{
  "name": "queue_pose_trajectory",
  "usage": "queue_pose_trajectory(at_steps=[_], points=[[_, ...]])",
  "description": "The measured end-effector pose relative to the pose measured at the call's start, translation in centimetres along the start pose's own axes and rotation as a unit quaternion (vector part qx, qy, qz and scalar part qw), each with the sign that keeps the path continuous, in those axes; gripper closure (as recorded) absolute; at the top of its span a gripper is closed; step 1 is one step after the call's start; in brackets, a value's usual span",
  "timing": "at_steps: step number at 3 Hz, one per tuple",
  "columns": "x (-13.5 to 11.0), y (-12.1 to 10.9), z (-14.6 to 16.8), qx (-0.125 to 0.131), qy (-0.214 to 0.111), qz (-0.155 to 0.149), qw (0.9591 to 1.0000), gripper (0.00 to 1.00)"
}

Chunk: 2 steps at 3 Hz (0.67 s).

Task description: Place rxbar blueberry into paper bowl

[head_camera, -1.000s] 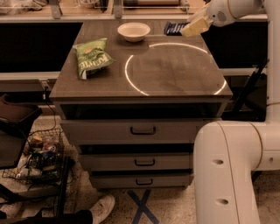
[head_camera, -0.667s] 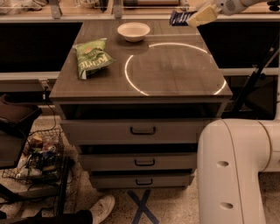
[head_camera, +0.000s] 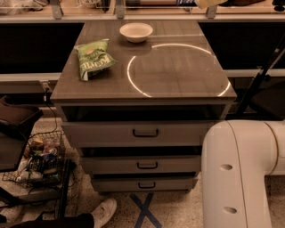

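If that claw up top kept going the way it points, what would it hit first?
The gripper barely shows at the top edge, apparently pointing left. That way looks free; the paper bowl lies lower.

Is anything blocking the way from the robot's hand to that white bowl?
Nothing visible. The gripper is at the top edge, right of the paper bowl; the chip bag lies left, off that path.

Off-white paper bowl (head_camera: 136, 32), green chip bag (head_camera: 94, 59), grey-brown cabinet top (head_camera: 178, 75); cream gripper (head_camera: 209, 3) at top edge
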<state>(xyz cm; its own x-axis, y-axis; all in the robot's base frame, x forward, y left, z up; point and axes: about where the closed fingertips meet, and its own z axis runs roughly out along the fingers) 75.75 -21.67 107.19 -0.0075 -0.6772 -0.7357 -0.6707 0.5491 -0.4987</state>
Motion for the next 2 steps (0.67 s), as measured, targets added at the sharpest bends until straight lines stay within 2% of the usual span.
queue_pose_trajectory(at_steps=[1,2], points=[[-0.2,0.2,-0.1,-0.003,0.007,-0.001,1.0000,1.00],[-1.5,0.1,-2.4,0.012,0.018,-0.016,0.9996,1.00]])
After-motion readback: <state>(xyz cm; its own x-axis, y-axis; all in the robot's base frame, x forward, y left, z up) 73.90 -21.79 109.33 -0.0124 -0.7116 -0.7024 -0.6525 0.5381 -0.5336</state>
